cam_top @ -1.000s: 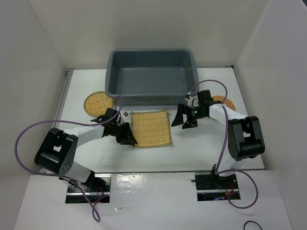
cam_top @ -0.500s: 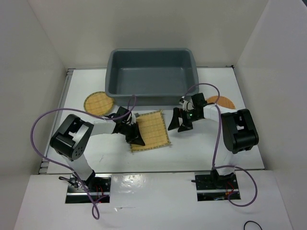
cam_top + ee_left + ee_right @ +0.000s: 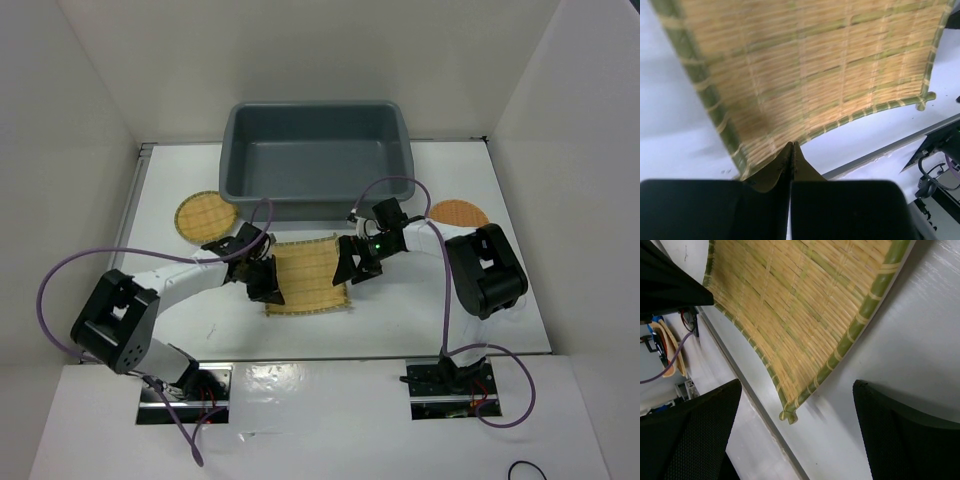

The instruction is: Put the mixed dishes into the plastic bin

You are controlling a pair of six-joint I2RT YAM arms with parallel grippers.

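Observation:
The square yellow slatted bamboo mat [image 3: 308, 275] lies on the white table in front of the dark grey plastic bin [image 3: 318, 160]. My left gripper [image 3: 266, 287] is shut at the mat's left edge; in the left wrist view the closed jaws [image 3: 791, 150] meet over the rim of the mat [image 3: 805, 65]. My right gripper [image 3: 350, 264] is open at the mat's right edge. In the right wrist view its fingers [image 3: 695, 435] straddle a corner of the mat [image 3: 800, 300]. The yellow dark-rimmed disc [image 3: 205, 213] lies left. The orange-brown disc [image 3: 458, 213] lies right. No clear glasses show.
The bin is empty and stands against the back of the table. White walls close in the left, right and back. Both arms' purple cables loop over the table beside them. The table's front edge [image 3: 330, 355] runs just before the arm bases.
My right gripper has moved left from just right of the mat to the mat's right edge. My left gripper has closed at the mat's left edge, and the mat has shifted and turned slightly.

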